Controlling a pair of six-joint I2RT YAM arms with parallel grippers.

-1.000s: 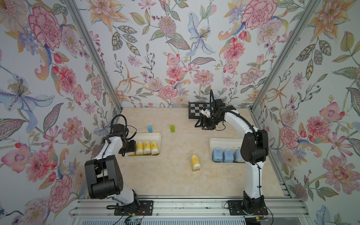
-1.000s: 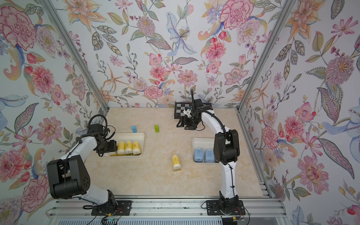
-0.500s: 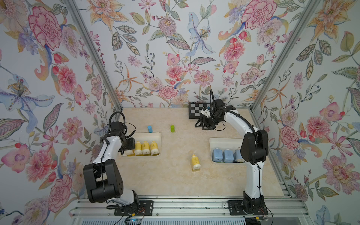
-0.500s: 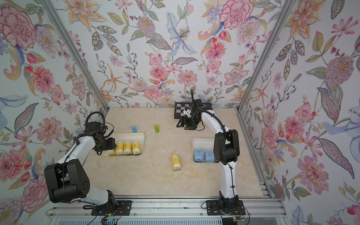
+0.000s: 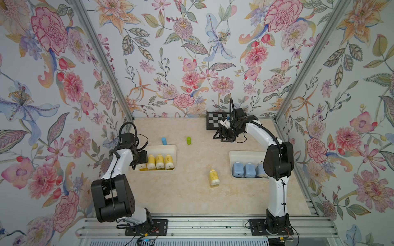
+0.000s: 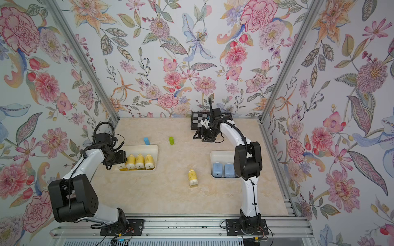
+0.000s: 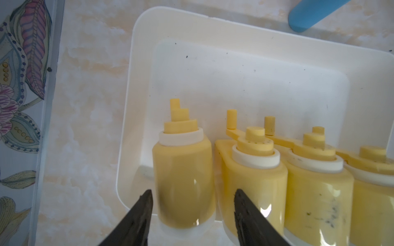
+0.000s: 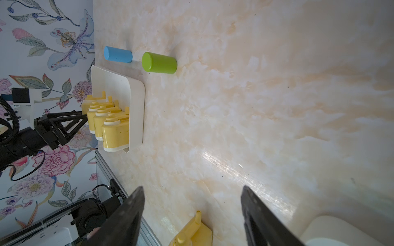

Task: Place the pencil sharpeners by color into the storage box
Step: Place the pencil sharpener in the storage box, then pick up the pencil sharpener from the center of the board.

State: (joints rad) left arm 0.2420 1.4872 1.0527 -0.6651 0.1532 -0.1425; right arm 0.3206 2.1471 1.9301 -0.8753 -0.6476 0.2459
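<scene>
Left wrist view shows the left claw (image 7: 193,190) just loosened, released around the fourth yellow bottle-shaped plastic pencil sharpener (image 7: 183,170) lying in the cream plastic storage box (image 7: 234,70), so apparently only one yellow sharpener (image 5: 214,177) on the beige marbled surface (image 5: 187,196) remains.

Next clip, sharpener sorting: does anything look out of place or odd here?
One yellow sharpener lies loose on the table, between the tray of yellow ones and the tray of blue ones, in neither. A blue cylinder and a green cylinder stand behind the yellow tray; neither is a sharpener.
</scene>
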